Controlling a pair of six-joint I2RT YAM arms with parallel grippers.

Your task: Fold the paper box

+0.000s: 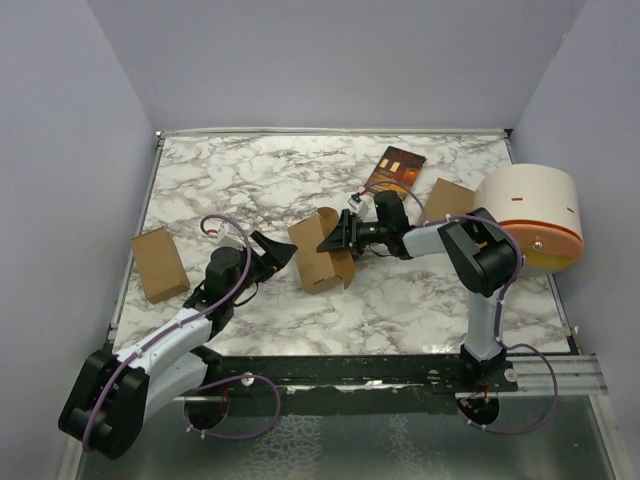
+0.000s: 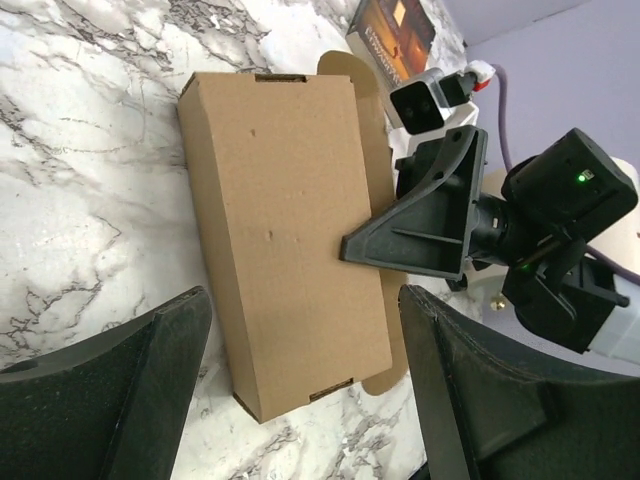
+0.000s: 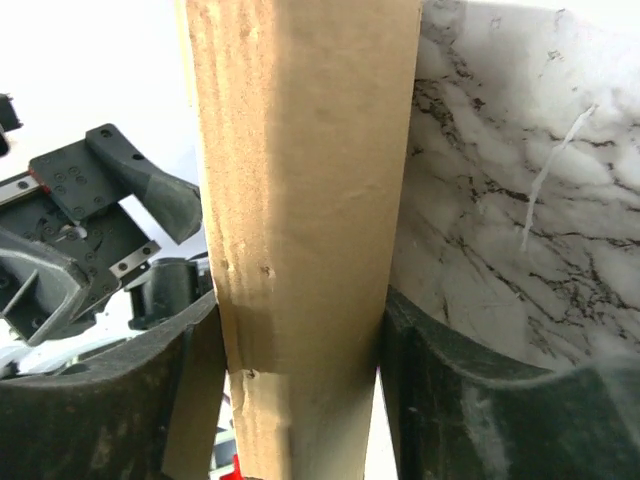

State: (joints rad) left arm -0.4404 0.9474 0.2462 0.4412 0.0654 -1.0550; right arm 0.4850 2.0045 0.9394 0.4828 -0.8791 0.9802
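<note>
The paper box [image 1: 318,252], plain tan cardboard folded into a closed block with a rounded flap sticking out, sits at the middle of the marble table. My right gripper [image 1: 338,240] reaches in from the right and is opening around it; in the right wrist view the paper box [image 3: 300,180] fills the gap between both fingers of that gripper [image 3: 295,305]. My left gripper [image 1: 279,253] is open just left of the box. In the left wrist view the paper box [image 2: 285,230] lies ahead of the wide-set fingers of my left gripper [image 2: 303,300], untouched, with the right gripper's finger [image 2: 420,215] on its far side.
A second tan box [image 1: 158,264] lies near the table's left edge and another [image 1: 448,199] at the right. A dark reddish booklet [image 1: 399,170] lies at the back. A round white drum with an orange band [image 1: 532,214] stands at the right edge.
</note>
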